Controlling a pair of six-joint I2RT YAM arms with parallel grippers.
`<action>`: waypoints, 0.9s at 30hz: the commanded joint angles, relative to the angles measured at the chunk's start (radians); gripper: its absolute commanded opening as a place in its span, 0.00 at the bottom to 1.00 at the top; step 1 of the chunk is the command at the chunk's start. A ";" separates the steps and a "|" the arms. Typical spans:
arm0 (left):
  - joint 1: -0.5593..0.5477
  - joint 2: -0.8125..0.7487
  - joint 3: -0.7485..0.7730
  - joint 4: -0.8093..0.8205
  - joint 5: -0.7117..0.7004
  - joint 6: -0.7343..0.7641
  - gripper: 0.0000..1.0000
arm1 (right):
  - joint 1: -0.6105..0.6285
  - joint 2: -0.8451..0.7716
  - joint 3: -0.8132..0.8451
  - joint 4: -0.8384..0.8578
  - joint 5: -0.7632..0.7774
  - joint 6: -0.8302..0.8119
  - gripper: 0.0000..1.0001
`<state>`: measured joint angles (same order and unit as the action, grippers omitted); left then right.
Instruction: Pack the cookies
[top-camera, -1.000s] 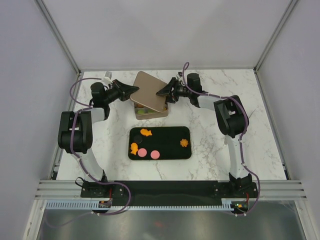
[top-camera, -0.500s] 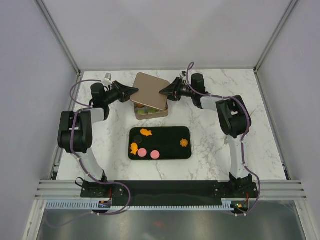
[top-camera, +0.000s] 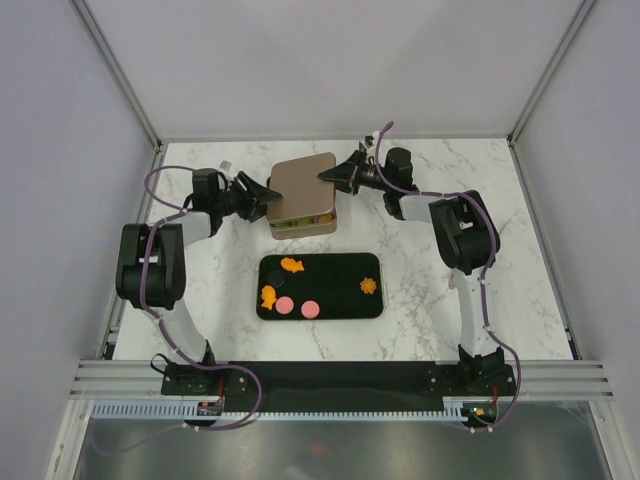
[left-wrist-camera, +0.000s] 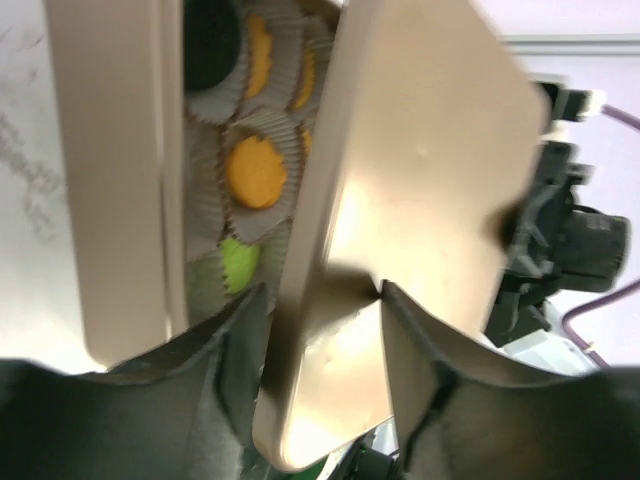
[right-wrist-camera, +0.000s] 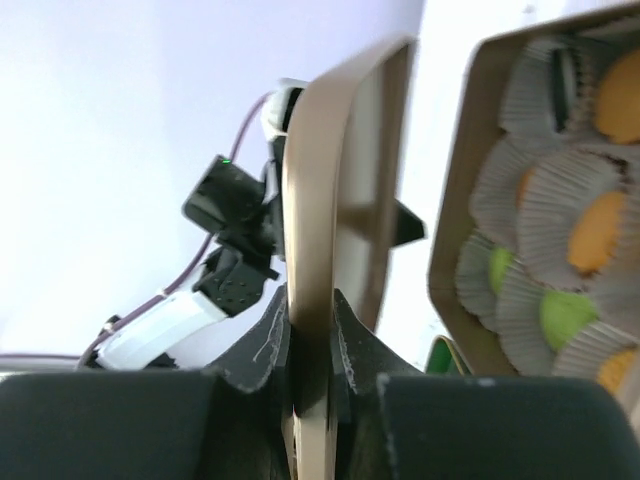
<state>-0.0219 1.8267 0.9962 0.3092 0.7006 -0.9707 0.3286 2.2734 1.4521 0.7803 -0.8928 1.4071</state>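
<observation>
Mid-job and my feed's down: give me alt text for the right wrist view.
A tan tin lid, seen edge-on, is pinched between the right arm's jaws at bottom centre. To its right sits the open tin, filled with pleated paper cups holding orange and green cookies; the left arm shows beyond the lid.
</observation>
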 joint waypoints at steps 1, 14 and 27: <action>-0.012 -0.046 0.044 -0.116 -0.068 0.113 0.60 | -0.003 0.032 0.016 0.286 -0.031 0.162 0.00; -0.012 -0.144 0.081 -0.296 -0.257 0.171 0.75 | -0.008 0.175 0.132 0.568 -0.058 0.437 0.00; -0.010 -0.213 0.076 -0.367 -0.424 0.205 0.82 | 0.024 0.258 0.240 0.381 -0.101 0.281 0.00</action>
<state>-0.0303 1.6558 1.0500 -0.0414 0.3317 -0.8150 0.3412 2.5130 1.6310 1.1755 -0.9730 1.7527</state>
